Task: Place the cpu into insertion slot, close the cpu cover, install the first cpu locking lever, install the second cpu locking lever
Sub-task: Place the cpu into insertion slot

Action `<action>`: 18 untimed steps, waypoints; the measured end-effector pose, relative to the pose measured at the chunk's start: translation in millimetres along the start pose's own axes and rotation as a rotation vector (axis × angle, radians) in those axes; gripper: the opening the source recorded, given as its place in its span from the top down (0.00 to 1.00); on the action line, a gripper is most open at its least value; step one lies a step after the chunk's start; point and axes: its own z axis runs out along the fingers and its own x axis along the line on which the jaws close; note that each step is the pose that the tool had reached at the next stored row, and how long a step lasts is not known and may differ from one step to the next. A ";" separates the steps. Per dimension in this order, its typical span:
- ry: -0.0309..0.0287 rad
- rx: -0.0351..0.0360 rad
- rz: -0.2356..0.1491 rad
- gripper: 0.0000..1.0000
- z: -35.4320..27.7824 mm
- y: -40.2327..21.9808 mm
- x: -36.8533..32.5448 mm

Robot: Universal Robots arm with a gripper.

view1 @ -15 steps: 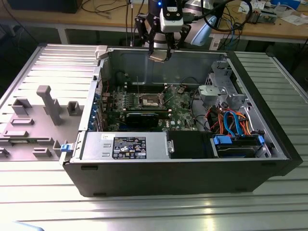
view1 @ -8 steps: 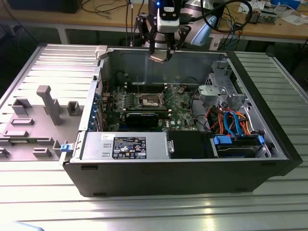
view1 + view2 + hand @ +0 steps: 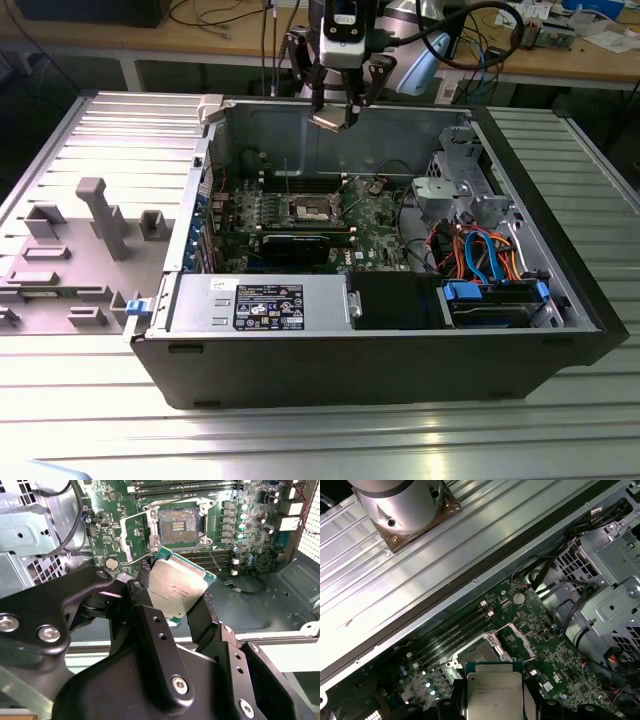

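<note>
My gripper (image 3: 338, 112) hangs over the back wall of the open computer case, shut on the cpu (image 3: 330, 122), a silvery square chip with a green edge. In both wrist views the cpu (image 3: 177, 585) (image 3: 492, 690) sits between the black fingers (image 3: 142, 600), tilted and well above the board. The insertion slot (image 3: 310, 208) (image 3: 176, 526) (image 3: 477, 655) lies bare on the green motherboard, below and ahead of the chip. The cpu cover (image 3: 131, 537) (image 3: 517, 637) is swung open beside the slot. A thin wire locking lever (image 3: 214, 560) stands free next to the slot.
A grey drive cage (image 3: 455, 190) with orange and blue cables (image 3: 480, 255) fills the case on the exterior view's right. The power supply (image 3: 260, 305) lies along the front. Long black memory slots (image 3: 455, 632) run behind the socket. A grey plastic fixture (image 3: 95, 235) stands outside the case.
</note>
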 end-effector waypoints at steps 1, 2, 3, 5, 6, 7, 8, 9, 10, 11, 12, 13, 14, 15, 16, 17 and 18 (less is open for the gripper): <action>-0.0010 -0.0001 0.013 0.46 0.1 0.0 0.0; -0.0028 0.0000 0.032 0.46 0.2 0.0 0.0; -0.0046 0.0000 0.054 0.46 0.3 0.0 0.0; -0.0076 -0.0004 0.092 0.46 0.5 0.0 0.0; -0.0084 -0.0006 0.103 0.46 0.6 -0.1 0.0; -0.0090 -0.0006 0.112 0.46 0.7 -0.1 0.0; -0.0092 -0.0006 0.112 0.46 0.7 -0.1 0.0; -0.0092 -0.0006 0.113 0.46 0.7 -0.1 0.0; -0.0091 -0.0006 0.113 0.46 0.7 -0.1 0.0; -0.0091 -0.0006 0.113 0.46 0.7 -0.1 0.0; -0.0092 -0.0006 0.113 0.46 0.7 -0.1 0.0; -0.0108 0.0006 0.119 0.46 2.0 -0.2 0.0; -0.0119 0.0010 0.130 0.46 2.6 -0.3 0.0; -0.0129 0.0012 0.139 0.46 3.2 -0.4 0.0; -0.0152 0.0019 0.159 0.46 4.5 -0.5 0.0; -0.0170 0.0017 0.183 0.46 6.2 -0.6 -0.1; -0.0186 0.0015 0.204 0.46 7.4 -0.7 -0.1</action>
